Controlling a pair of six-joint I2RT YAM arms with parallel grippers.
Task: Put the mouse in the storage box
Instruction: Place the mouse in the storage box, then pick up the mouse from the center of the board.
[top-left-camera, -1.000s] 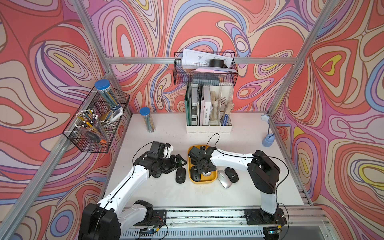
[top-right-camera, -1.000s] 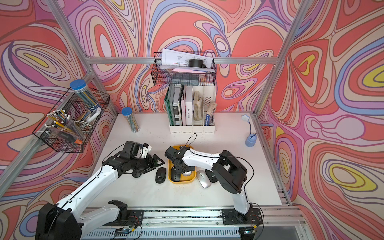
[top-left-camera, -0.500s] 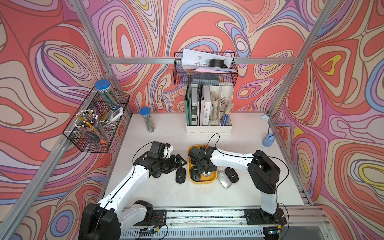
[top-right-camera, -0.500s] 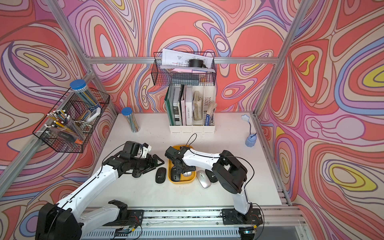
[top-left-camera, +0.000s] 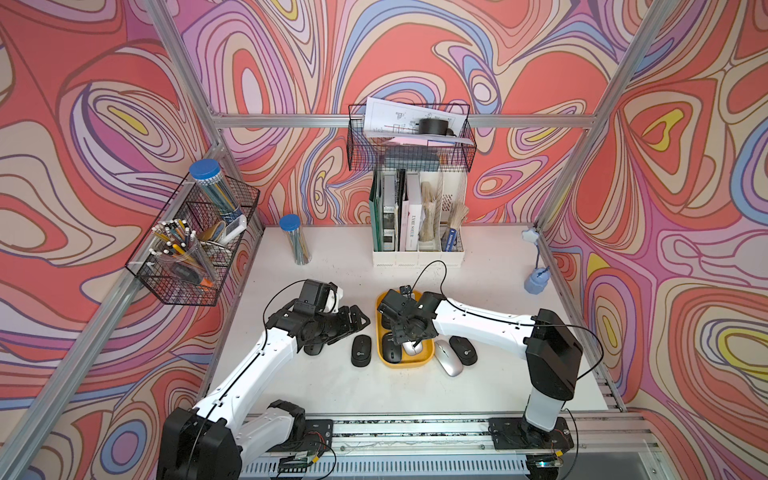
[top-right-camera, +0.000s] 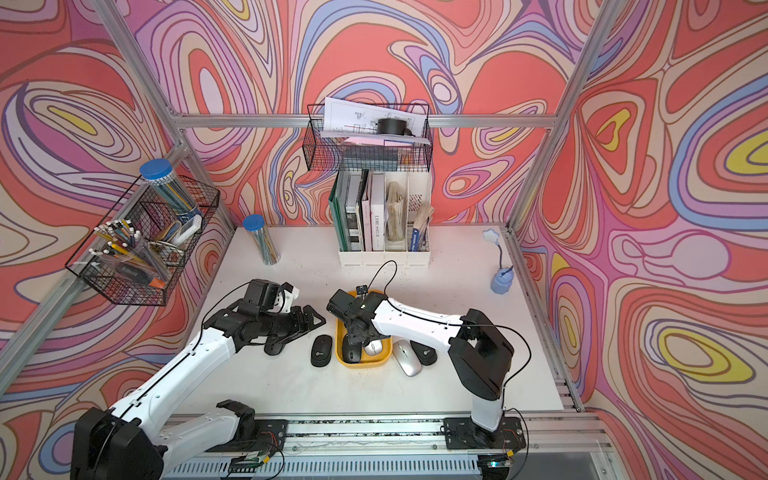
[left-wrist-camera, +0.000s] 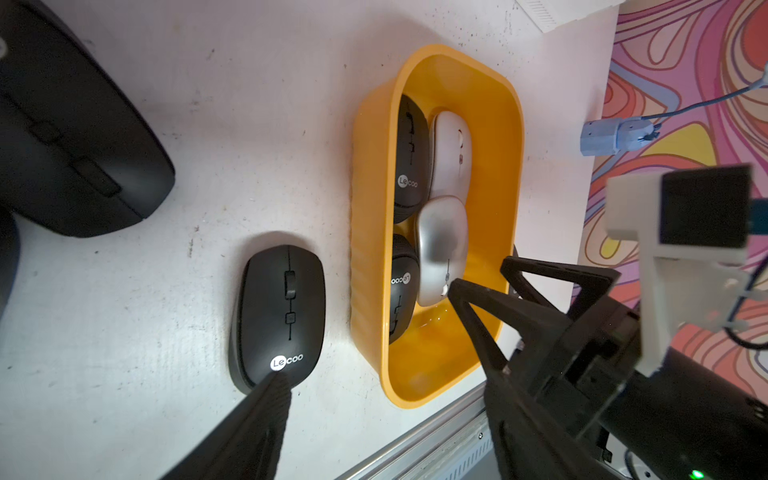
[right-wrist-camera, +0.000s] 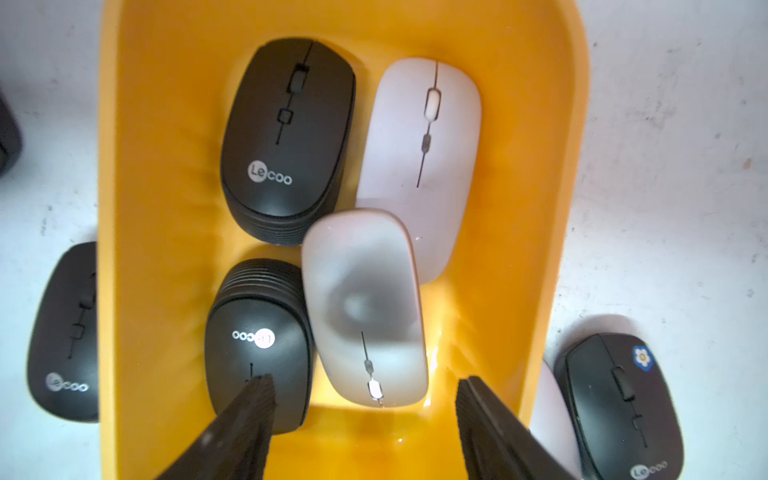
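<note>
Up front, a black mouse (top-left-camera: 360, 351) is lying just left of the box (top-left-camera: 406, 364). Inside the box, the mouse (right-wrist-camera: 365, 311), silver, is lying among three others. Right gripper (right-wrist-camera: 362, 377) is hanging over it, jaws apart, gripping nothing. Left gripper (top-left-camera: 357, 323) is hovering beside, likewise parted and empty. Farther back, an organizer (top-left-camera: 417, 253) is standing.

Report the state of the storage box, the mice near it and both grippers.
storage box, holds four mice.
silver mouse, in the box under the right gripper, not gripped.
black Lecoo mouse, on the table beside the box.
flower-sticker mouse, on the table outside the box.
right gripper, open, empty.
left gripper, open, empty.
</note>
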